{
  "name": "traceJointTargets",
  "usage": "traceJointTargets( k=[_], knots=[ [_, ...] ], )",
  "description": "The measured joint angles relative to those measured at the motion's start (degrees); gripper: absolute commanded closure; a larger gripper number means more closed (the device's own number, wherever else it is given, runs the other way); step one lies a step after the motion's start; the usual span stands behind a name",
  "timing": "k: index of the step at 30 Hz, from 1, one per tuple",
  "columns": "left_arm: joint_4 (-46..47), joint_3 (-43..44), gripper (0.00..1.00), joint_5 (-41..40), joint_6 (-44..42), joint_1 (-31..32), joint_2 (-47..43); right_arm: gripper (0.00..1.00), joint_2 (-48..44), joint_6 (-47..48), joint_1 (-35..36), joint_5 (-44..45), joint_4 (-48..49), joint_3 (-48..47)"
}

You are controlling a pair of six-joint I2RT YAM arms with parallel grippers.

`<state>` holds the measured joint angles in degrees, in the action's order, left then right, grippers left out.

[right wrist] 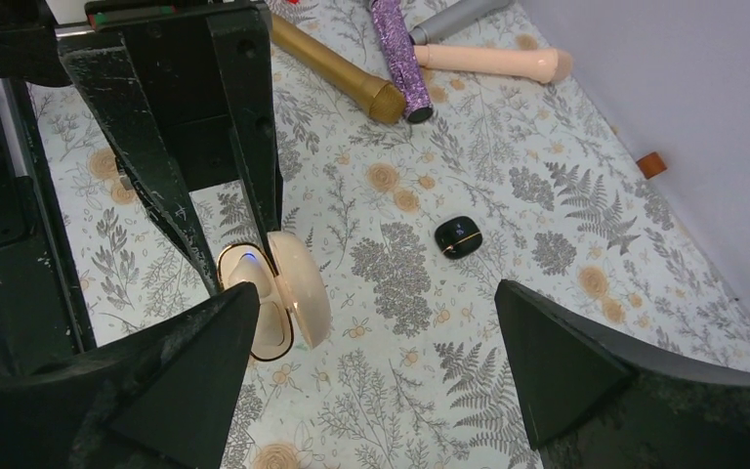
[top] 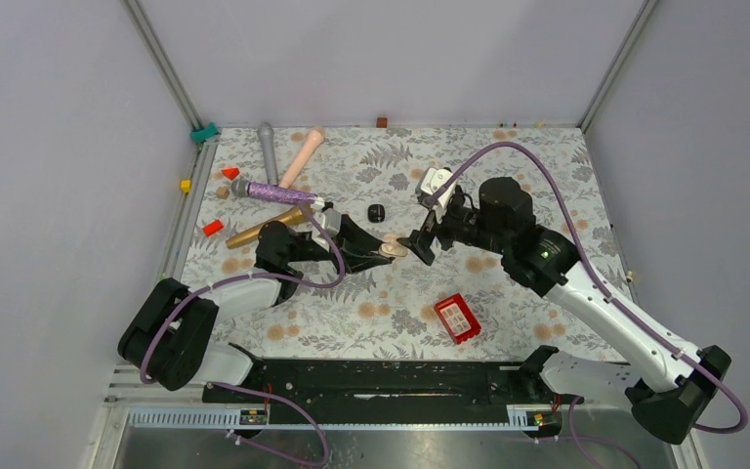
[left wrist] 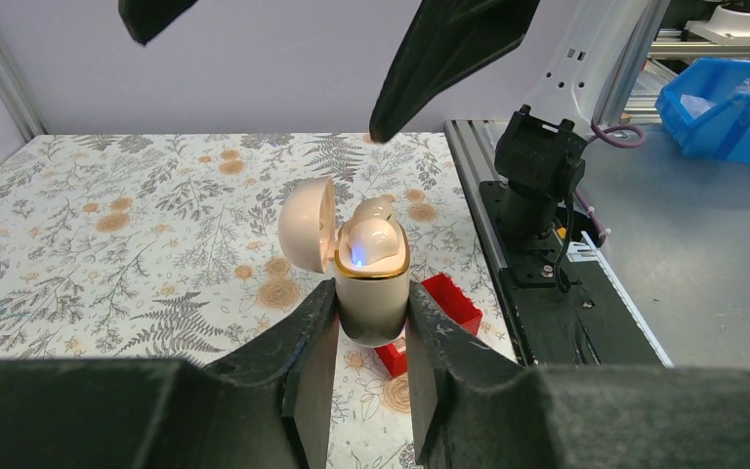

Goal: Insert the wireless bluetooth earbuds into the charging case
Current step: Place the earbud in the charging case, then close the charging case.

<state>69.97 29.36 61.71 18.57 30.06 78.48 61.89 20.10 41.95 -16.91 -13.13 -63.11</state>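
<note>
L claw (left wrist: 371,332) clamped on cream charging case (left wrist: 371,288), lid (left wrist: 305,220) flipped open, two cream earbuds (left wrist: 371,239) inside; R claw (right wrist: 376,293) spread wide, empty, just beside case.

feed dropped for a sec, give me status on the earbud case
Left tool shut on cream charging case, lid open. Cream earbuds sitting in it. Right tool open, empty, over the case. Nothing in the way.

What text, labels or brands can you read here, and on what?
No readable text in any view.
Charging case: only a blue light, no lettering.
Small black oval item: a gold mark, too small to read.
Red box: no label visible.
</note>
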Motion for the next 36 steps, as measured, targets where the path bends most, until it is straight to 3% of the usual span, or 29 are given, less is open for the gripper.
traceJointTargets(
  k=[12,22,36],
  knots=[
    [-0.5,0.0,1.0,0.8,-0.2,0.0,0.0,0.01,-1.3,2.8,0.0,-0.1,-0.6,0.3],
    [-0.9,0.2,1.0,4.2,-0.2,0.2,0.0,0.01,-1.3,3.1,-0.4,7.2,1.1,1.9],
    [-0.9,0.3,1.0,6.2,-0.1,0.8,0.0,0.01,0.9,4.1,-0.5,2.2,0.0,2.0]
  ],
)
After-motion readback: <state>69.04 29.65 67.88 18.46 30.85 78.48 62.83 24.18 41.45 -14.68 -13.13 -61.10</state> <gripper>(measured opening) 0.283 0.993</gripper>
